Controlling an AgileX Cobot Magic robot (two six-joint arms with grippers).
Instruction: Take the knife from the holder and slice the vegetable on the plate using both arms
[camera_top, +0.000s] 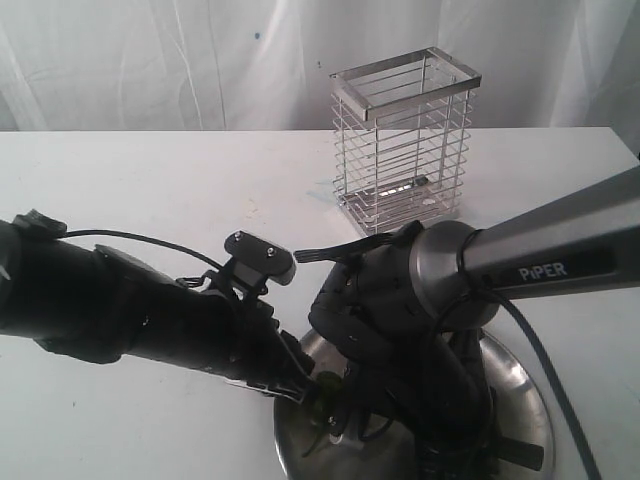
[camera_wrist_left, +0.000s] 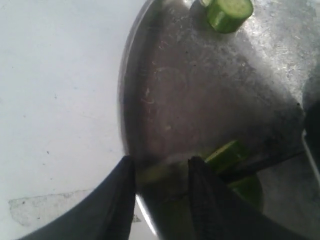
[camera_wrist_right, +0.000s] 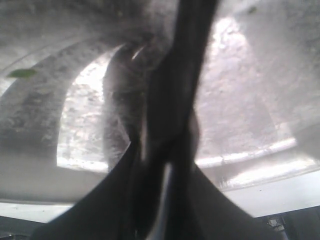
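A white cloth (camera_top: 150, 60) hangs behind a white counter (camera_top: 150, 190). The wire holder (camera_top: 405, 140) stands upright towards the back of the counter, just behind the right arm. The steel plate (camera_top: 525, 400) lies at the near edge. The left arm (camera_top: 120, 310) reaches in from the left and the right arm (camera_top: 540, 255) from the right, and they meet low over the plate.

In the left wrist view, the left end effector (camera_wrist_left: 160, 165) sits at the plate's rim with its two dark fingers (camera_wrist_left: 122, 200) apart. The vegetable (camera_wrist_left: 227, 155) lies on the plate just beyond the fingertips, close against one finger. A pale green streak shows in the gap between them, but I cannot tell whether the fingers are pinching the vegetable or only standing around it. A thin dark line crosses just past the green piece. One cut round slice (camera_wrist_left: 229, 12) lies by itself farther across the plate, well apart from the fingers.

The right wrist view is blurred. It shows the right end effector (camera_wrist_right: 162, 160) closed on the knife (camera_wrist_right: 175, 100). The knife runs as a long dark shape straight out from between the fingers, over the shiny plate surface.
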